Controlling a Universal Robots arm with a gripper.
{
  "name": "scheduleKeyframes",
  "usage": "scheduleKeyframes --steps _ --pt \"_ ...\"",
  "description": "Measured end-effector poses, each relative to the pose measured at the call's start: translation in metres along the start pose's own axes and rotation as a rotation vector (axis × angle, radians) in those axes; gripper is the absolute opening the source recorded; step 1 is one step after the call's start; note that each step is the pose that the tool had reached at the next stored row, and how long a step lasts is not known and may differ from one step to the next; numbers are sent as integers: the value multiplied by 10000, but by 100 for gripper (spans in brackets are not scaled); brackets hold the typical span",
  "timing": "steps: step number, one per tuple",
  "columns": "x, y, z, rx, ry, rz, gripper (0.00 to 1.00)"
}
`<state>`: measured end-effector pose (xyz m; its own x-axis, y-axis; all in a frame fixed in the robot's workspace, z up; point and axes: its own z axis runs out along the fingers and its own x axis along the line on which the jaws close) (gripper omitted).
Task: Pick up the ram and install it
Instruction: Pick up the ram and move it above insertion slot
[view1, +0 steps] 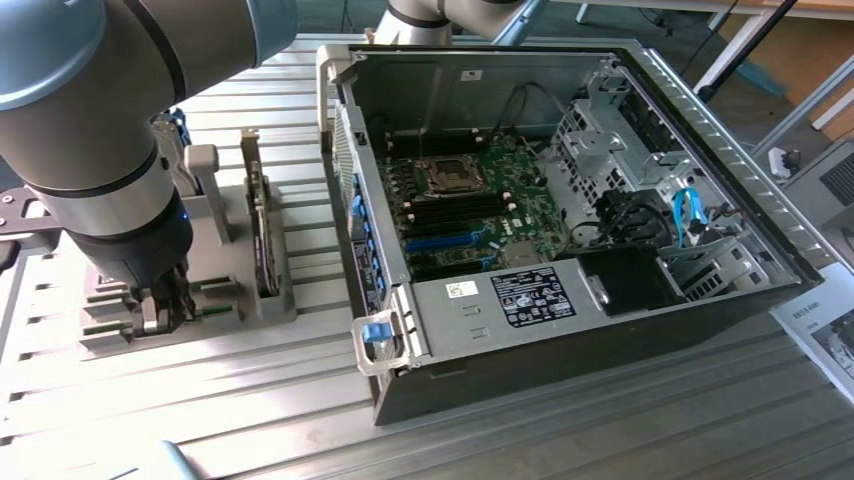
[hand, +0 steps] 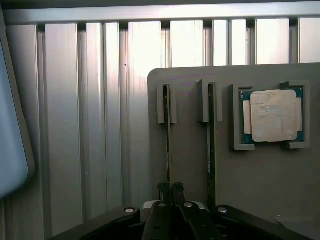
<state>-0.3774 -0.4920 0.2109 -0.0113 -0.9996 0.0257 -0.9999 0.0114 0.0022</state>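
Two rams stand on edge in slotted posts on a grey holder plate (hand: 250, 175). My gripper (hand: 170, 189) is shut on the middle of one ram (hand: 168, 145), its dark fingertips (hand: 163, 190) pressed against both faces of the thin board. The other ram (hand: 211, 145) stands parallel beside it, untouched. In the exterior view my gripper (view1: 158, 315) reaches down onto the holder (view1: 227, 300) at that view's left, and the arm covers the gripped stick. The open computer case (view1: 694, 120) lies to the right, with the motherboard (view1: 467, 200) and its dark memory slots (view1: 454, 212) exposed.
A square silver processor (hand: 272, 116) sits in corner brackets on the same plate. A dark upright card (view1: 274, 255) stands in the holder close to the case wall (view1: 350, 200). Everything rests on a ribbed aluminium table (view1: 534, 440). A pale blue curved object (hand: 10, 125) is at one side.
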Motion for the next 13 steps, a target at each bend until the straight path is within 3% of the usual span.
scheduleKeyframes --steps 13 --pt "1 0 -39 0 0 0 12"
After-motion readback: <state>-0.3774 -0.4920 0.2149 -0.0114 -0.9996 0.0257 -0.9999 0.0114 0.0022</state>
